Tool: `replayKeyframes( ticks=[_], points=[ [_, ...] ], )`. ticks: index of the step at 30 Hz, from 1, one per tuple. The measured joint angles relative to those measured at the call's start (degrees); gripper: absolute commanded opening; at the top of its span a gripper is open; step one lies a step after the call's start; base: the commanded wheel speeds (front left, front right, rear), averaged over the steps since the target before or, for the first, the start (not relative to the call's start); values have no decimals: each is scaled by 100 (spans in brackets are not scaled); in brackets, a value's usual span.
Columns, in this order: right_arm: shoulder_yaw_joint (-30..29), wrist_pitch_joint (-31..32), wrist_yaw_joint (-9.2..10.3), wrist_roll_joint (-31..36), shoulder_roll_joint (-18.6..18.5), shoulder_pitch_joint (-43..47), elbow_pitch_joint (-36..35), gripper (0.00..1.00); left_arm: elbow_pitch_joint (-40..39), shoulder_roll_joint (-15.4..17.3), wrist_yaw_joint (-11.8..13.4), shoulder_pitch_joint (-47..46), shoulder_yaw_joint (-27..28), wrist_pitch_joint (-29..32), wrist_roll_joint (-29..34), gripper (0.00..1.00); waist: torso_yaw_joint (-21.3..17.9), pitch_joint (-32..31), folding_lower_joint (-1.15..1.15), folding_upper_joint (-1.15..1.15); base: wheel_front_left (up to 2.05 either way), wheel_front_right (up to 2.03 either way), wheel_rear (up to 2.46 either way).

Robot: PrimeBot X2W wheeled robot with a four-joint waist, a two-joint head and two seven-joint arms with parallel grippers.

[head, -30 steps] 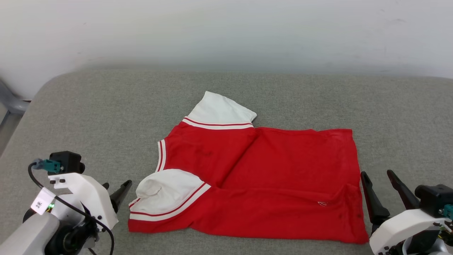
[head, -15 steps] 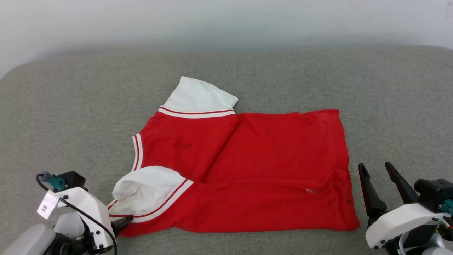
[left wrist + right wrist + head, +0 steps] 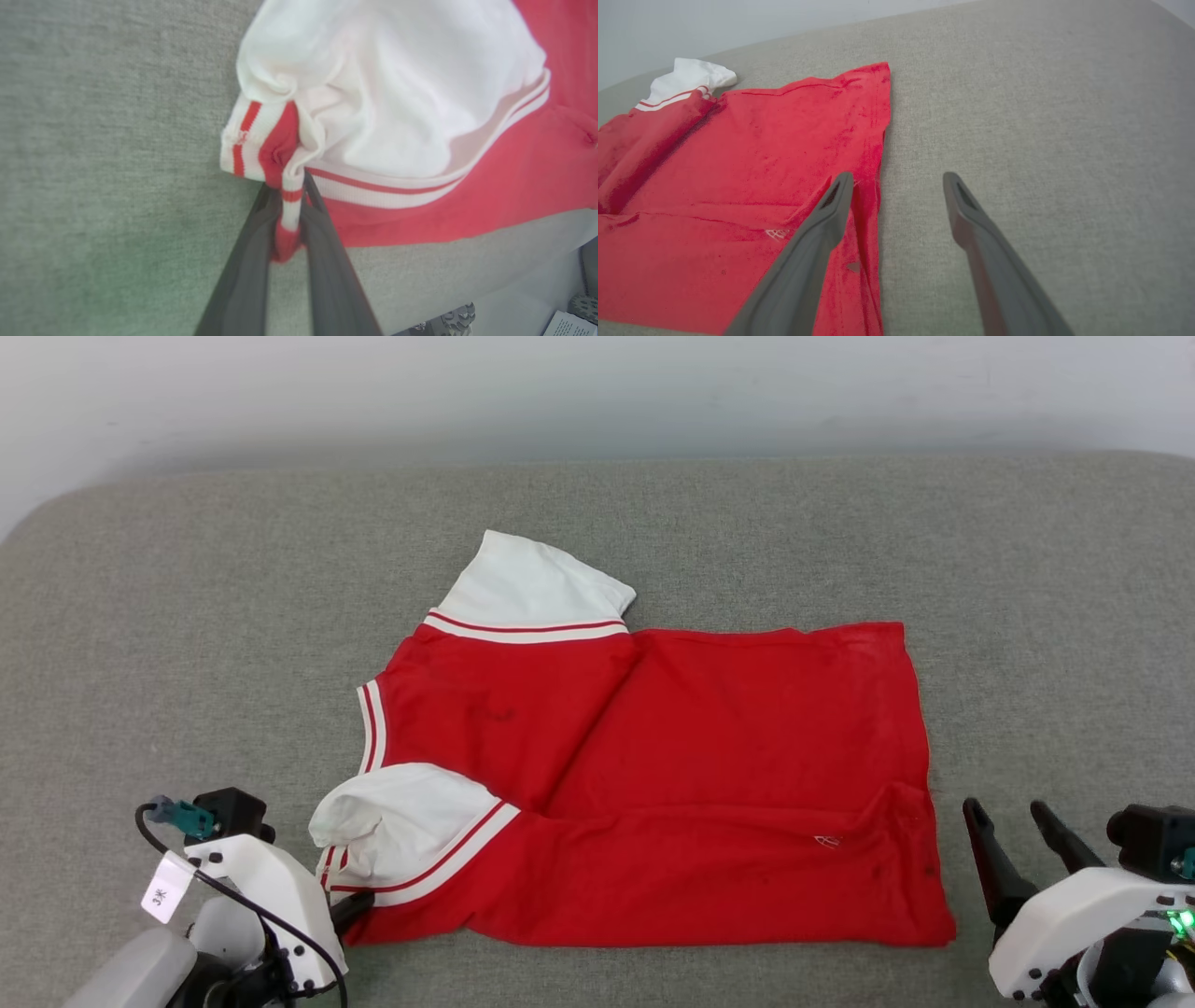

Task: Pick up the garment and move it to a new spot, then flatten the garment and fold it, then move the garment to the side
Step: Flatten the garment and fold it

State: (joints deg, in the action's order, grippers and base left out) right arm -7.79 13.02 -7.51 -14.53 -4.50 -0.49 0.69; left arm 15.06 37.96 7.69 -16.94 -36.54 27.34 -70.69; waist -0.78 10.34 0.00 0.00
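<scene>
**Item:** garment, a red tee with white sleeves and striped trim

**Location:** middle of the grey pad, laid sideways with the neck to the left and the hem to the right. The upturned face is plain red.

**Condition:** the body is mostly flat. One diagonal crease runs from below the far sleeve toward the near edge, and a low ridge runs along the near part. The near sleeve is puffed and crumpled.

**Left gripper**: at the near left corner of the garment. The jaws are closed narrow on the striped trim at the near shoulder, with the trim pinched between the fingers.

**Right gripper**: just beside the near right hem corner. The jaws are spread wide and hold nothing. They do not touch the cloth.

**Progress (judged):**
- Move to a new spot: cannot be told from how things lie.
- Flattening: in hand. The pinched trim looks ready to be drawn out, and the sleeve, crease and ridge are left to smooth.
- Folding: not begun.
- Move to the side: not begun.

**Writing:**
- White tag on the left wrist cable: reads "3" plus a second mark too small to be sure of.
- Small white logo near the hem: unreadable.
- Printed sheet at the corner of the left wrist view: text too small to read
</scene>
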Motion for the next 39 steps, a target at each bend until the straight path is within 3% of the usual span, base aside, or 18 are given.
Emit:
replayKeyframes(
  ticks=[5,11,23,24,25,26,27,39],
  points=[
    [19,1348,0,-176,-164,202,-52,100,-216,64,11,23,24,-294,171,0,71,-159,0,0,0,0,0],
    [324,2586,0,-413,-449,225,-221,100,-896,331,247,115,152,-449,333,0,232,-202,0,0,0,0,0],
    [890,3154,1,-670,-690,-350,635,100,-1351,380,416,110,178,-542,448,0,405,194,0,0,0,0,0],
    [907,3216,2,-733,-697,-390,692,87,-1351,371,415,110,177,-543,448,0,414,210,0,-1,0,0,0],
    [925,3267,2,-762,-704,-428,747,40,-1346,363,415,111,176,-543,446,0,420,224,0,-1,0,0,0],
    [944,3307,3,-797,-721,-459,783,6,-1339,348,407,112,174,-534,423,0,421,230,0,-1,0,0,0],
    [960,3326,3,-834,-738,-501,825,0,-1332,332,392,114,163,-532,400,0,418,228,0,-1,0,0,0],
    [1216,3030,-1,-1026,-1062,-705,679,0,-1322,301,399,332,149,-875,521,0,393,-213,1,0,0,0,0]
  ],
)
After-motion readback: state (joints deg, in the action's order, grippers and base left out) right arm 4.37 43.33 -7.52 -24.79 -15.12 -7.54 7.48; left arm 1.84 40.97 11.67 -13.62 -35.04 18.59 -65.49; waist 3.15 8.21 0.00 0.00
